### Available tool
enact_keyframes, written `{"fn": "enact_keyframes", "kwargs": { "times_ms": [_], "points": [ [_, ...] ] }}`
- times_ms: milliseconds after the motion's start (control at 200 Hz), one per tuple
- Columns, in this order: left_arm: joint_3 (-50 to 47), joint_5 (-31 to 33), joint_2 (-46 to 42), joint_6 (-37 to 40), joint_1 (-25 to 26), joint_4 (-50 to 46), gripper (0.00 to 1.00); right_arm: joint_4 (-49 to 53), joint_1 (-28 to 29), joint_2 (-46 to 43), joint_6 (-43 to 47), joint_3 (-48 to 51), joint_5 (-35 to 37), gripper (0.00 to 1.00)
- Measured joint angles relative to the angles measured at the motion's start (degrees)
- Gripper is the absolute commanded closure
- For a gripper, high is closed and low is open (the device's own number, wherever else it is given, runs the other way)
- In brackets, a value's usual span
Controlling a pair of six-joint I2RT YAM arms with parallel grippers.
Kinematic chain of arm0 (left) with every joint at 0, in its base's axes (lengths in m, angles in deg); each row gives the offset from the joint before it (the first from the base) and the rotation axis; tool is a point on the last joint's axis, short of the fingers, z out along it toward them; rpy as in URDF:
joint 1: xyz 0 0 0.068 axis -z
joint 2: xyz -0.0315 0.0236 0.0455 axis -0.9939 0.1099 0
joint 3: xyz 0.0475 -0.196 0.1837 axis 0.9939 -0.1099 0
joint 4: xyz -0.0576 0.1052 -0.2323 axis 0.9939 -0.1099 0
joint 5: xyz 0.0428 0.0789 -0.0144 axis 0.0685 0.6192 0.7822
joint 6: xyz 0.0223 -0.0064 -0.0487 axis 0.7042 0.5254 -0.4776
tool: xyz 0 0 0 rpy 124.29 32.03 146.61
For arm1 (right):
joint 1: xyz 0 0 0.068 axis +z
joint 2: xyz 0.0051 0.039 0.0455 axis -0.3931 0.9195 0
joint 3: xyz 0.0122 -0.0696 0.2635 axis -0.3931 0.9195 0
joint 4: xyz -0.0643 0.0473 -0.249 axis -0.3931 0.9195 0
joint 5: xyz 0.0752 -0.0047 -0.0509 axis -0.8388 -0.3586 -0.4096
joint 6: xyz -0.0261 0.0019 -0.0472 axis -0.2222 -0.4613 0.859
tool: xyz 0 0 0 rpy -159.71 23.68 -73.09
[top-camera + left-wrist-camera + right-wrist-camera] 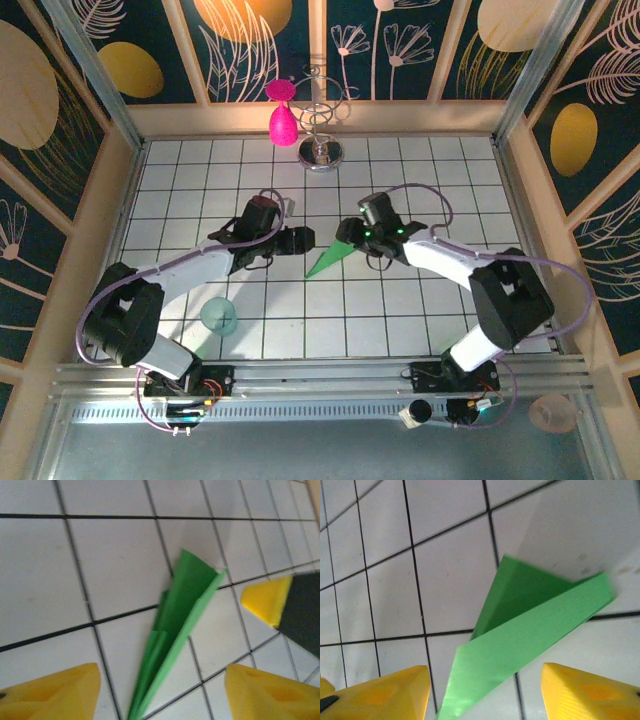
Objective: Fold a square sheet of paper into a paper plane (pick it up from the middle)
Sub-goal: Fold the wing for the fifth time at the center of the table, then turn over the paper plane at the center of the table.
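Paper plane (pixel 332 258), probably light, flimsy and crease-prone, lies between the released left claw (pixel 161 680) and released right claw (pixel 485 675); best pinched along its centre fold.

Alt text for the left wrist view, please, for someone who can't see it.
A folded green paper plane lies on the white tiled table, its narrow end toward the bottom of the frame, between the open yellow jaws of the left gripper, neither of which touches it. Another yellow fingertip enters from the right.
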Motion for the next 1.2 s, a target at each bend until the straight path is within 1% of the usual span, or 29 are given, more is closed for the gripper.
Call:
{"fn": "enact_keyframes", "kwargs": {
  "times_ms": [85, 185, 355, 435, 566, 931, 1201],
  "points": [
    [-1.79, 2.95, -0.66, -0.48, -0.5, 0.02, 0.17, 1.97, 2.91, 4.0, -2.89, -3.23, 2.16, 0.34],
    [-3.93, 5.86, -1.44, -0.87, -0.7, -0.13, 0.1, 4.83, 5.01, 8.15, -5.97, -7.15, 5.22, 0.32],
    [-6.25, 9.55, -2.99, -1.4, -0.72, 0.07, 0.04, 9.01, 6.36, 12.5, -9.64, -11.5, 9.33, 0.31],
    [-6.78, 10.6, -3.43, -1.42, -0.72, 0.31, 0.03, 10.91, 6.43, 14.36, -10.84, -13.33, 10.45, 0.31],
    [-6.91, 11.5, -3.45, -1.4, -0.81, 0.35, 0.01, 13.29, 6.58, 16.48, -12.37, -15.58, 11.76, 0.34],
    [-6.91, 11.54, -1.84, -1.4, -0.98, 0.46, 0.01, 20.2, 8.83, 16.04, -16.96, -16.2, 15.8, 0.43],
    [-6.51, 11.52, -0.31, -1.38, -0.98, 0.44, 0.01, 21.07, 9.14, 13.03, -19.17, -14.86, 16.7, 0.55]
  ]
}}
